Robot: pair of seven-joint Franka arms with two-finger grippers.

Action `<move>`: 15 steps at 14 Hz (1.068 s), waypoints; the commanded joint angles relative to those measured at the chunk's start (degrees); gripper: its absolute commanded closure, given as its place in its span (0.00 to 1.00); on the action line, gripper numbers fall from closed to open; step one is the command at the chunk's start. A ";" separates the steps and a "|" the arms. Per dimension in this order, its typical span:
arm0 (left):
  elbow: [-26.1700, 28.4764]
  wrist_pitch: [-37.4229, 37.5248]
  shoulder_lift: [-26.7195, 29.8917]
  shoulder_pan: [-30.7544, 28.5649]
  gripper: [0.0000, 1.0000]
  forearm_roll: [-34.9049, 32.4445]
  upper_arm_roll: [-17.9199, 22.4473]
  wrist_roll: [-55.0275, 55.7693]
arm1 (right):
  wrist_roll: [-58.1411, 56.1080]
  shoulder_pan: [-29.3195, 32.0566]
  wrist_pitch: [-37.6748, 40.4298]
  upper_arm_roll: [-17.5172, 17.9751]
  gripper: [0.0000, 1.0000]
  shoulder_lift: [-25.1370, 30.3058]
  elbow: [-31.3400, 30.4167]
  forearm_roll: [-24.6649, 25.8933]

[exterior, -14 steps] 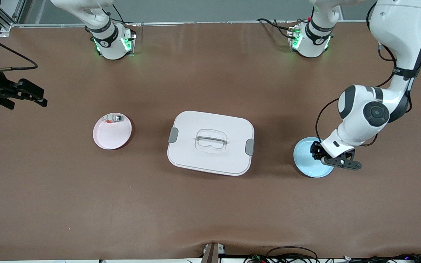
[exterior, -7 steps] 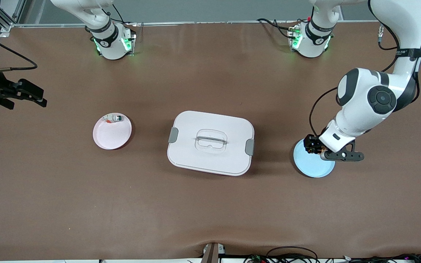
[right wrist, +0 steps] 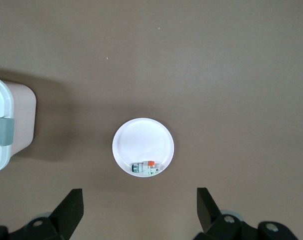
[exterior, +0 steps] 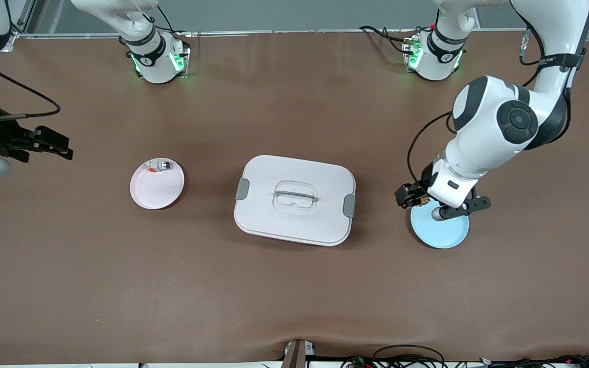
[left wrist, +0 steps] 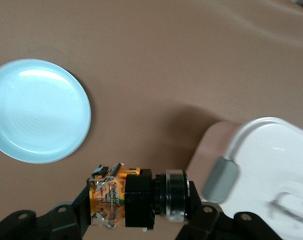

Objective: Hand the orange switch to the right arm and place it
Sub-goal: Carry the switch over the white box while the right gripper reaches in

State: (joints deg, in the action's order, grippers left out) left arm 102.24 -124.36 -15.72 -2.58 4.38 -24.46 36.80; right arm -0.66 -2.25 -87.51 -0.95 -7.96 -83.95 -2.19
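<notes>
My left gripper [exterior: 410, 196] is shut on the orange switch [exterior: 420, 201] and holds it in the air over the edge of the pale blue plate [exterior: 442, 232] that faces the white box. In the left wrist view the switch [left wrist: 136, 197] lies sideways between the fingers, its orange block at one end and its black barrel at the other, with the blue plate [left wrist: 39, 110] below. My right gripper [exterior: 59, 145] is open and empty, up in the air at the right arm's end of the table; its wrist view shows it [right wrist: 140, 212] open, with the pink plate and the edge of the white box in sight below.
A white lidded box [exterior: 294, 199] with grey latches stands mid-table. A pink plate [exterior: 156, 189] toward the right arm's end holds a small silver-grey part [exterior: 159, 165] with red and green bits, which also shows in the right wrist view [right wrist: 144, 168].
My left gripper has risen off the blue plate with the switch and moved toward the white box. My right gripper has shifted slightly toward the pink plate.
</notes>
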 commanded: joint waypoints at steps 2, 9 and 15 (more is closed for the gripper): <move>-6.86 1.49 -3.51 2.74 1.00 4.57 -2.78 11.94 | -0.48 2.60 0.24 0.69 0.00 -2.67 0.45 0.16; -19.78 1.49 -13.18 15.12 1.00 4.67 -2.78 40.50 | 0.49 4.19 -3.53 0.86 0.00 -2.50 -3.84 -9.48; -24.54 0.97 -16.35 22.69 1.00 4.67 -2.78 62.56 | 1.37 1.13 -22.91 1.13 0.00 9.34 -28.58 -30.82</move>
State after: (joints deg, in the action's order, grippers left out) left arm 80.79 -124.33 -30.90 18.21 8.48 -27.27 93.32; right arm -0.12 0.61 -102.21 -0.14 -7.55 -98.81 -27.21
